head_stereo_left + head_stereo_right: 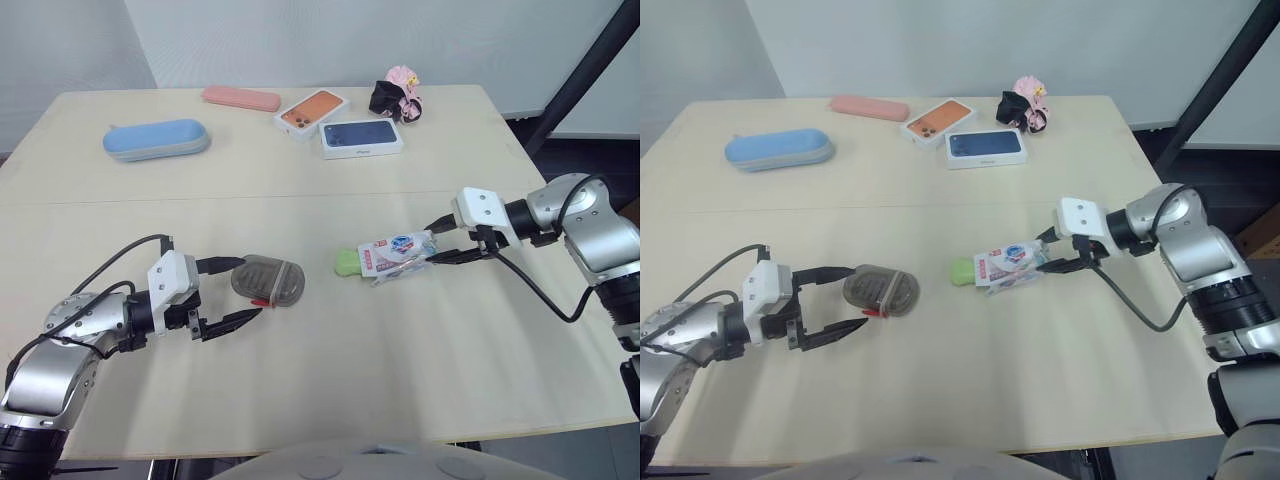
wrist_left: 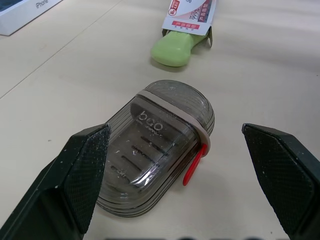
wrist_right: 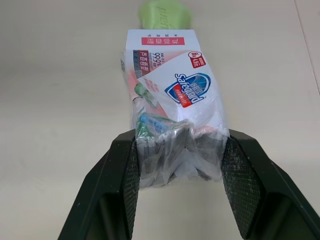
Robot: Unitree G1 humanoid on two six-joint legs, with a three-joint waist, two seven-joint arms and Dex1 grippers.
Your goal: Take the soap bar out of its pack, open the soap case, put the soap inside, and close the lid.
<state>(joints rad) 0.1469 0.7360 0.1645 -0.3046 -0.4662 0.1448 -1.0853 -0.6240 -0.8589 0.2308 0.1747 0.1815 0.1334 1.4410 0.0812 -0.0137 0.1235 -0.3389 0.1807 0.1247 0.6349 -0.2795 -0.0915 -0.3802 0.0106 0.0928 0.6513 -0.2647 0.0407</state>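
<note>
A smoky grey soap case (image 1: 268, 281) with a red clasp lies shut on the table, left of centre. My left gripper (image 1: 252, 286) is open, one finger on each side of the case's near end (image 2: 155, 150), not touching it. The soap pack (image 1: 397, 252), a white printed wrapper, lies right of centre. The green soap bar (image 1: 347, 262) pokes out of its open end toward the case. My right gripper (image 1: 432, 243) is shut on the crumpled tail of the pack (image 3: 172, 90), with the soap (image 3: 164, 15) at the far end.
Along the table's far side are a blue oblong case (image 1: 156, 139), a pink case (image 1: 241, 98), an orange phone box (image 1: 311, 112), a dark blue phone box (image 1: 361, 137) and a small pink-and-black toy (image 1: 398, 95). Bare tabletop lies between the soap and the case.
</note>
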